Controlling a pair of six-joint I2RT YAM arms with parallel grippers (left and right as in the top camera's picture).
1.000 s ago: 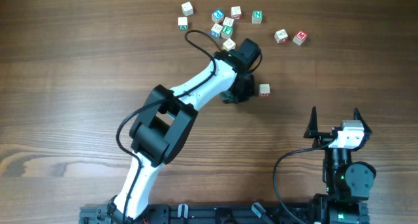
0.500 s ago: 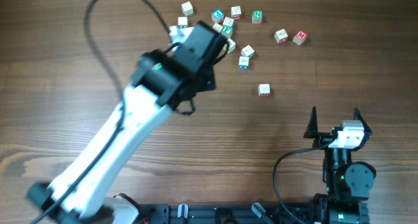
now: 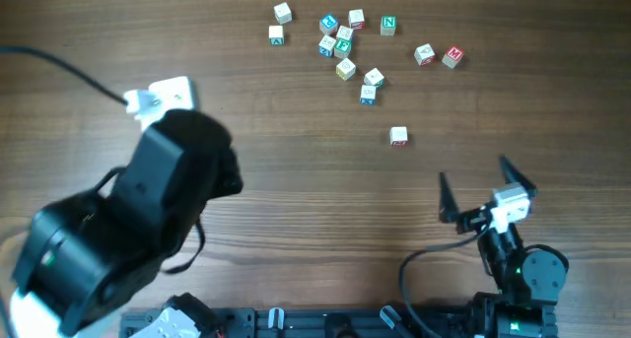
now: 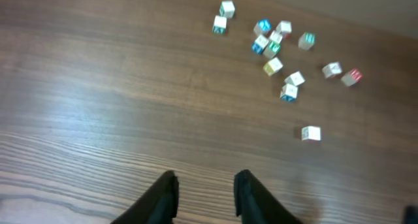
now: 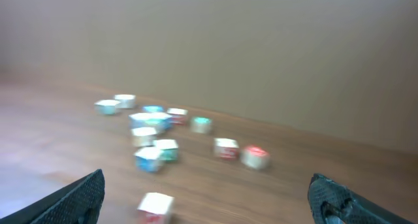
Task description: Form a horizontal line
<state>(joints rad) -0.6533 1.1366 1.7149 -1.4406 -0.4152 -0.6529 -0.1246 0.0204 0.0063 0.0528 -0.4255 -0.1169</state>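
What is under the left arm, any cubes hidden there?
Overhead, the left arm hides the table beneath it. The left wrist view shows bare wood below the left gripper; the cubes lie far beyond it.

The left arm (image 3: pixel 128 220) sits close under the overhead camera as a soft dark blur, cropped by the left and bottom picture edges. It hides the near-left corner of the table (image 3: pixel 296 180) and its own fingers. In the left wrist view the left gripper (image 4: pixel 204 194) shows only two dark finger stubs, cut off at the bottom edge. The right wrist view is blurred throughout, and the right gripper (image 5: pixel 206 185) appears only as two tips at the bottom corners. The letter cubes (image 3: pixel 342 46) near the far edge are too small to read, and whether the clustered ones touch cannot be told.
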